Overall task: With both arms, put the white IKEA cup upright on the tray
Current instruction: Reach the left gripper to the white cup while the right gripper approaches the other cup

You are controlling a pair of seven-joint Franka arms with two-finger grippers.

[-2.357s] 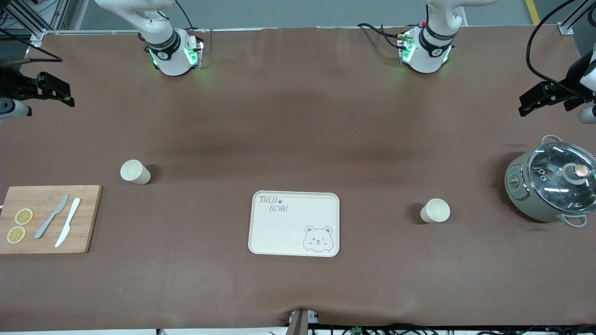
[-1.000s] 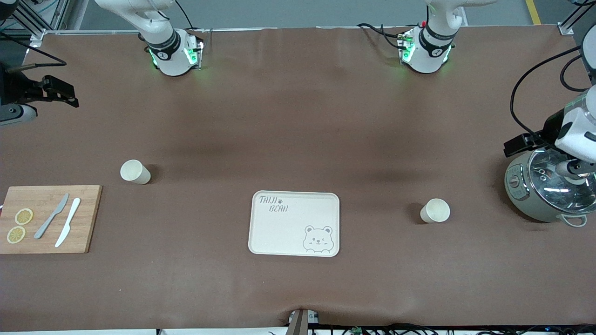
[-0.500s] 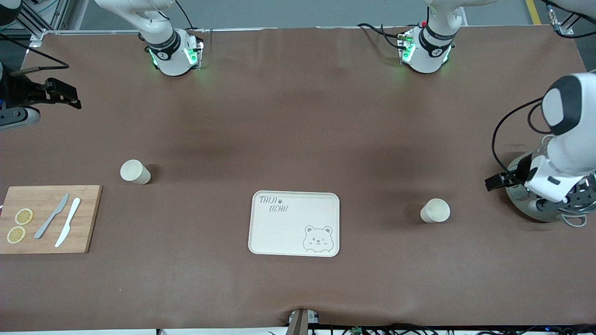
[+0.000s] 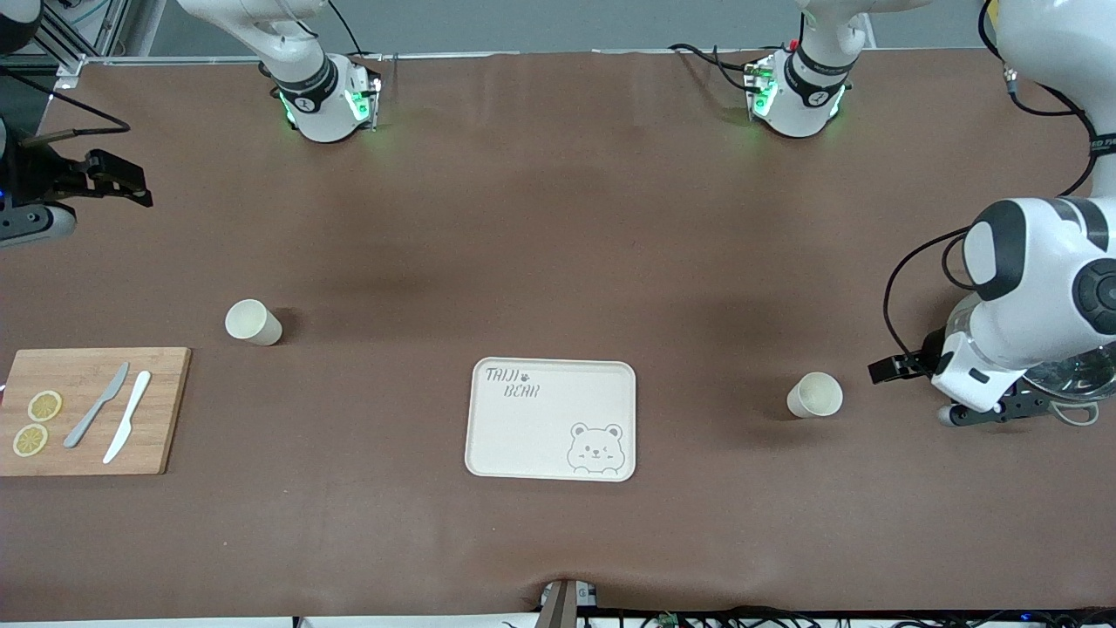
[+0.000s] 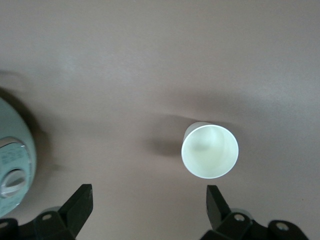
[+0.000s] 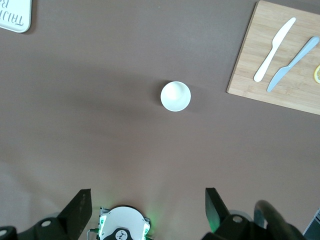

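Observation:
The cream tray [image 4: 551, 419] with the bear drawing lies mid-table, nearer to the front camera. One white cup [image 4: 815, 394] stands upright on the table toward the left arm's end. My left gripper [image 4: 894, 370] is open and empty, still well above the table between this cup and a pot. In the left wrist view the cup [image 5: 210, 150] lies just ahead of one finger of the left gripper [image 5: 148, 210]. A second white cup [image 4: 253, 322] stands upright toward the right arm's end. My right gripper [image 4: 122, 181] hangs open and empty, high at that end of the table; its wrist view shows the gripper [image 6: 147, 212] and this cup [image 6: 175, 96] far below.
A grey-green pot with a glass lid [image 4: 1071, 377] sits under the left arm; it also shows in the left wrist view [image 5: 12, 160]. A wooden cutting board [image 4: 91, 410] with two knives and lemon slices lies at the right arm's end, also in the right wrist view [image 6: 280, 60].
My left arm has swung in from the table's end, over the pot, and down toward the cup beside it. The right gripper has barely moved. Cups and tray are unmoved.

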